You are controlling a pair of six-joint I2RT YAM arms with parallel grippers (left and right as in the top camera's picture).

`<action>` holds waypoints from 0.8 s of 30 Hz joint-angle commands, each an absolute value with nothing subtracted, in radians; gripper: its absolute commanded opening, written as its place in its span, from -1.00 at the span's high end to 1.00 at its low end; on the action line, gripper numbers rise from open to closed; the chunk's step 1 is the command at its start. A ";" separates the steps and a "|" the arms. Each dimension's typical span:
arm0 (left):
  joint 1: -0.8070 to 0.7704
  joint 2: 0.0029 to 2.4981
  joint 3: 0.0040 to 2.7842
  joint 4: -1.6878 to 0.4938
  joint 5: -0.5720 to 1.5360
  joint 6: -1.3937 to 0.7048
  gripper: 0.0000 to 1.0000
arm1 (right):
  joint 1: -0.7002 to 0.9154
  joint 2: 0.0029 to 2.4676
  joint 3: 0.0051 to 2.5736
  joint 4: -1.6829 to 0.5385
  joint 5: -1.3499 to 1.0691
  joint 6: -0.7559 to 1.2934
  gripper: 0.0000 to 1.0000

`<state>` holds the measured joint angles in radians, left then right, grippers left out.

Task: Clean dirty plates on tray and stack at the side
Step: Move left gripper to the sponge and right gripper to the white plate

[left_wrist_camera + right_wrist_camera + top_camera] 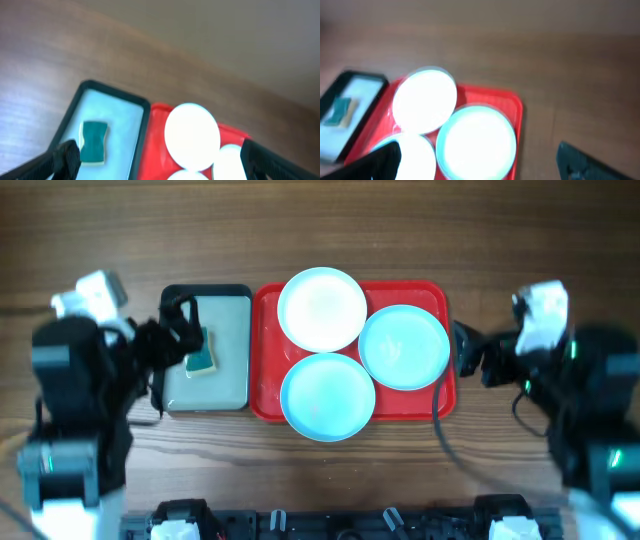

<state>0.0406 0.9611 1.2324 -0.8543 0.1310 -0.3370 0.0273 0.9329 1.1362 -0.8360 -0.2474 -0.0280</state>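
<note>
The red tray (268, 310) lies at the table's middle with three plates on it. The white plate (321, 309) is at the back, one aqua plate (403, 346) at the right, the other aqua plate (327, 396) at the front. My left gripper (178, 348) is open and empty, over the left side of the black-rimmed tray. My right gripper (468, 355) is open and empty, just off the red tray's right edge. The left wrist view (162, 165) shows the white plate (192, 135) ahead. The right wrist view (480, 162) shows the right aqua plate (477, 142) between the fingers.
A black-rimmed tray (230, 392) with a pale inside stands left of the red tray, touching it. A green sponge (203, 358) lies in it, also seen in the left wrist view (93, 142). Bare wooden table surrounds both trays.
</note>
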 commanded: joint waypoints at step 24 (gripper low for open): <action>0.046 1.532 1.272 -1.024 0.017 -0.321 0.29 | 0.299 1.923 1.350 -0.421 -0.152 0.104 -0.04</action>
<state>0.0406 1.4723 1.2758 -1.0306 0.0307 -0.3267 0.2935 1.8477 1.3369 -0.4904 -0.1535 0.0940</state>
